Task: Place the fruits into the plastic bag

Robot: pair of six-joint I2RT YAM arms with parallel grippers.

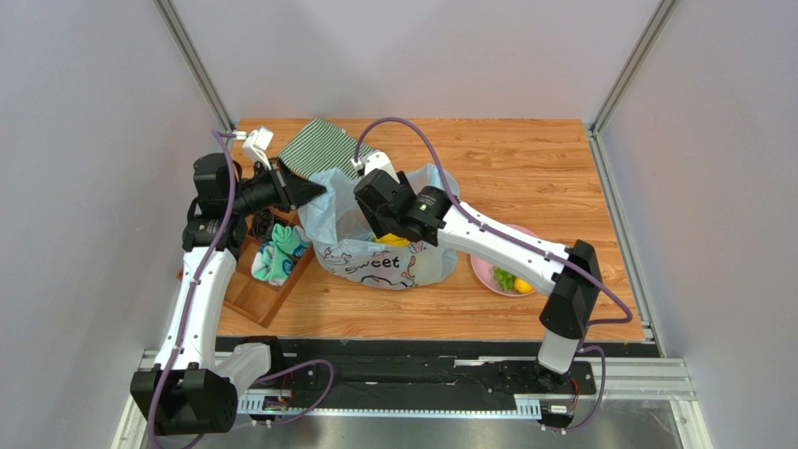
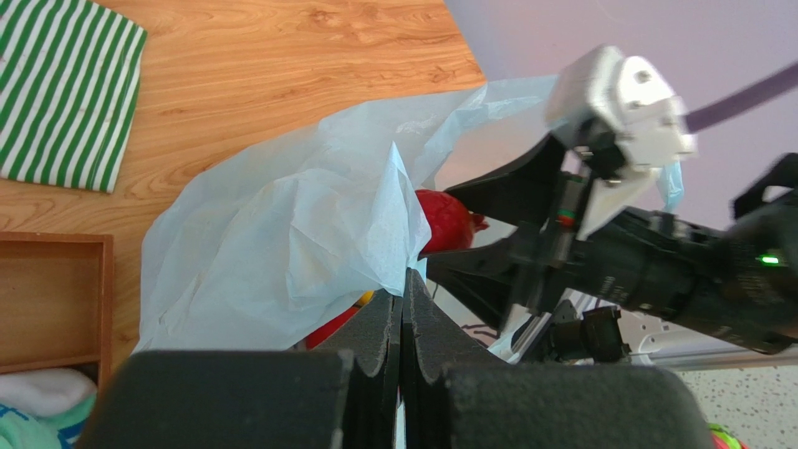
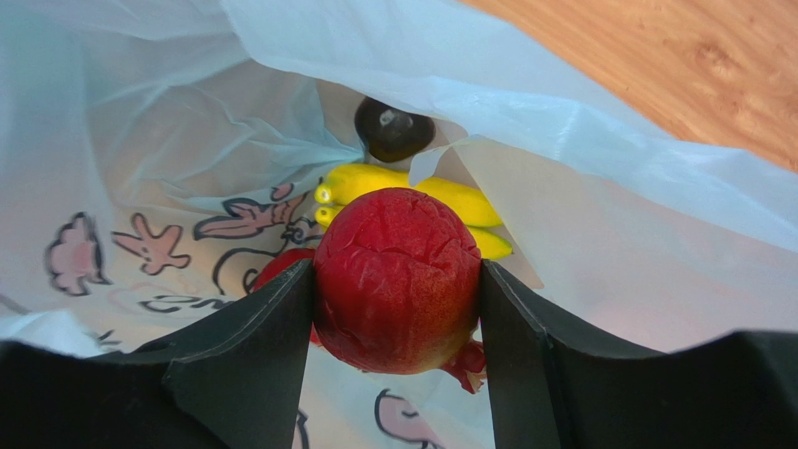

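Observation:
The pale-blue plastic bag (image 1: 375, 262) stands open mid-table, "Sweet" printed on its front. My left gripper (image 2: 405, 281) is shut on the bag's (image 2: 281, 234) upper edge, holding it up. My right gripper (image 3: 395, 267) is inside the bag's mouth, shut on a red pomegranate (image 3: 393, 281), which also shows in the left wrist view (image 2: 445, 220). Below it in the bag (image 3: 169, 140) lie a yellow banana (image 3: 450, 201), a dark avocado (image 3: 391, 129) and another red fruit (image 3: 281, 267). Green grapes (image 1: 504, 278) and a lemon (image 1: 523, 285) sit on the pink plate (image 1: 482, 271).
A wooden tray (image 1: 253, 295) with rolled teal-white socks (image 1: 278, 257) sits left of the bag. A green striped cloth (image 1: 323, 145) lies at the back. The pink plate is under the right arm's forearm, right of the bag.

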